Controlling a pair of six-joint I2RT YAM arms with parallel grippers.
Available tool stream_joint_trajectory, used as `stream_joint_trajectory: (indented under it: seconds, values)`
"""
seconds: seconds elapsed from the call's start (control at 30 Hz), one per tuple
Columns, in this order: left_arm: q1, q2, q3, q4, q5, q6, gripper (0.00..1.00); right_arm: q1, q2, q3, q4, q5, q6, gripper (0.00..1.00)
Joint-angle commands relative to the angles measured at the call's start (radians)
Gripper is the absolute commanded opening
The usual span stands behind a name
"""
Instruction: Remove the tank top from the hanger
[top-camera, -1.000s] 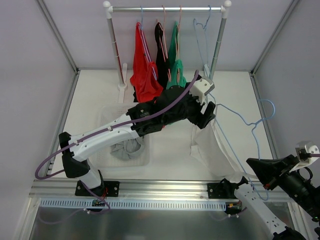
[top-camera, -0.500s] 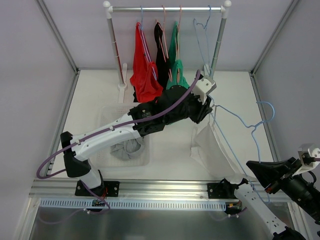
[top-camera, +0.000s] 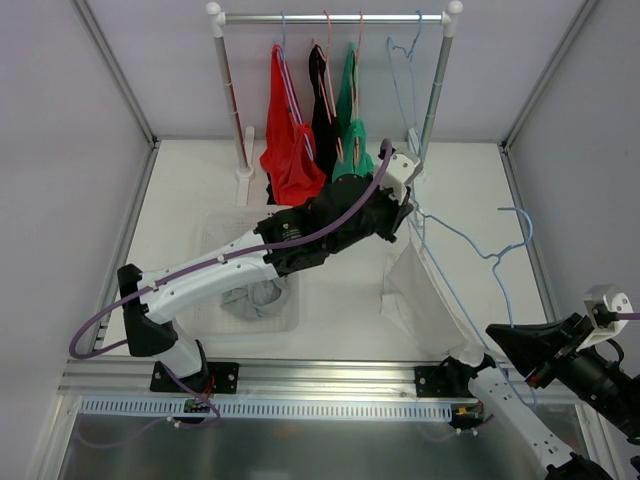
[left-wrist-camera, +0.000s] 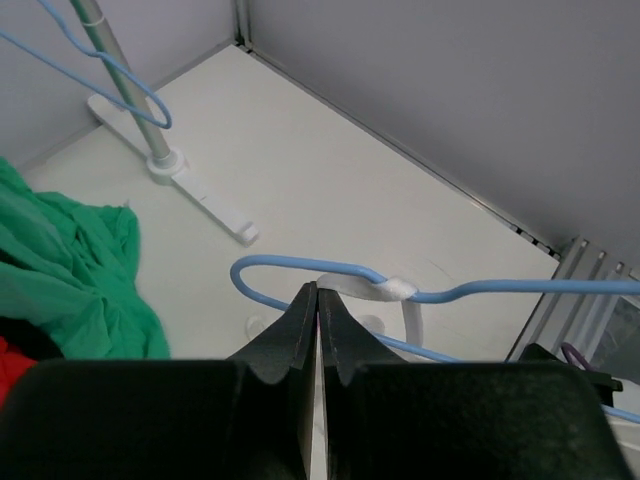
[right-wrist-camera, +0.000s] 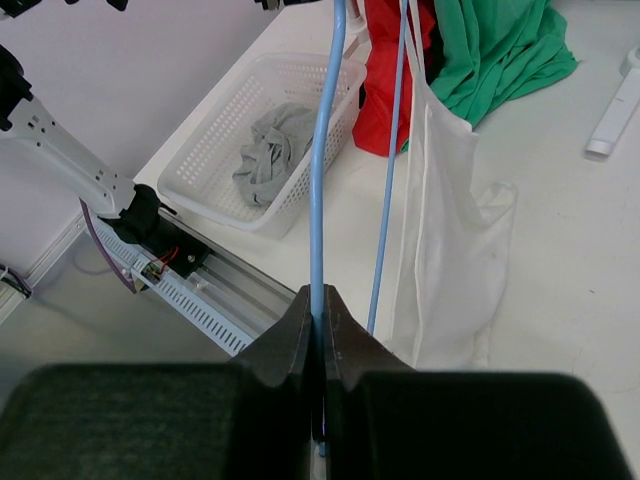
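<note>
The white tank top (top-camera: 420, 290) hangs from a light-blue wire hanger (top-camera: 480, 255) held slanted over the table's right half. My left gripper (top-camera: 407, 205) is at the garment's top end, near the rack. In the left wrist view its jaws (left-wrist-camera: 318, 290) are shut, and the white strap (left-wrist-camera: 365, 287) comes out right at their tips, beside the hanger wire (left-wrist-camera: 500, 290). My right gripper (top-camera: 497, 336) is shut on the hanger's lower end; the right wrist view shows the blue wire (right-wrist-camera: 325, 150) pinched between its jaws (right-wrist-camera: 322, 295), with the tank top (right-wrist-camera: 450, 220) draped to the right.
A clothes rack (top-camera: 330, 17) at the back carries a red (top-camera: 285, 140), a black (top-camera: 322, 110) and a green garment (top-camera: 350, 130), plus an empty blue hanger (top-camera: 403, 60). A white basket (top-camera: 215, 232) holding grey cloth (top-camera: 250, 298) sits under my left arm.
My left gripper went from open to shut at the tank top's strap and shifted slightly back toward the rack. The hanger's hook end swung a little leftward. The right gripper stayed shut on the hanger.
</note>
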Motion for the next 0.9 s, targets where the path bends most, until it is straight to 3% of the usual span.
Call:
stream_joint_trajectory:
  seconds: [0.0,0.17,0.43,0.57,0.73,0.87]
  values:
    - [-0.005,-0.084,-0.032,0.078,-0.167,-0.038,0.0,0.009,0.004,-0.019,0.011,-0.067,-0.042,0.0]
    - [-0.004,-0.13,-0.074,0.104,-0.342,-0.087,0.0,0.01,-0.005,-0.017,0.002,-0.076,-0.05,0.0]
    - [-0.002,-0.141,-0.089,0.124,-0.457,-0.11,0.0,0.013,-0.017,-0.003,-0.016,-0.137,-0.094,0.0]
    - [0.002,-0.136,-0.098,0.123,-0.395,-0.11,0.0,0.012,-0.068,-0.013,0.065,-0.144,-0.093,0.0]
    - [0.001,-0.158,-0.169,0.169,-0.228,-0.107,0.0,0.013,-0.175,-0.127,0.217,0.042,-0.062,0.0]
    - [-0.004,-0.193,-0.3,0.301,-0.116,-0.12,0.0,0.013,-0.267,-0.301,0.452,0.25,-0.076,0.0]
